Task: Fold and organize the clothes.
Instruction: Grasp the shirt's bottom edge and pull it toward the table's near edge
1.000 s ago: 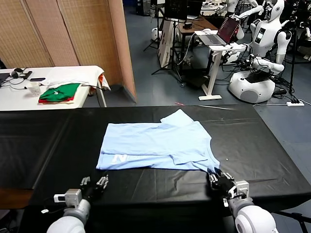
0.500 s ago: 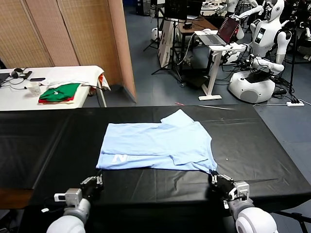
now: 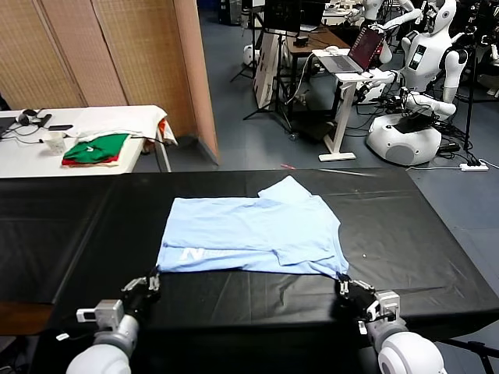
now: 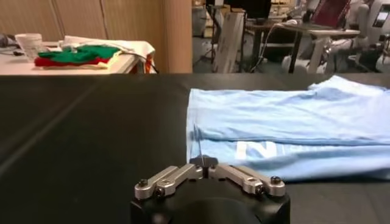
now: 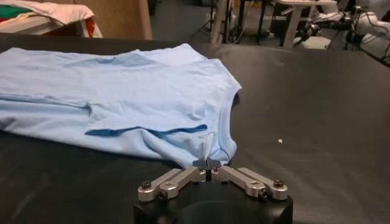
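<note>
I see my right gripper (image 5: 208,163) low at the near edge of the black table (image 3: 70,226), its fingers pressed together on the near right corner of the light-blue T-shirt (image 3: 253,234), so a small pinch of hem sits between the tips. In the right wrist view the cloth runs away from that pinch, with a darker blue seam line crossing the near part. My left gripper (image 4: 205,162) sits just beside the shirt's near left corner, also low over the table; in its wrist view the tips look close together with the corner just beyond them, but I cannot tell whether they are parted or whether they have any cloth. The T-shirt lies flat in the middle of the table, folded into a wide band, white lettering (image 4: 265,149) showing near its left front edge and one sleeve poking out at the far side. Beyond the black table, to the left, a white table (image 3: 31,152) carries folded green and red garments (image 3: 97,149).
</note>
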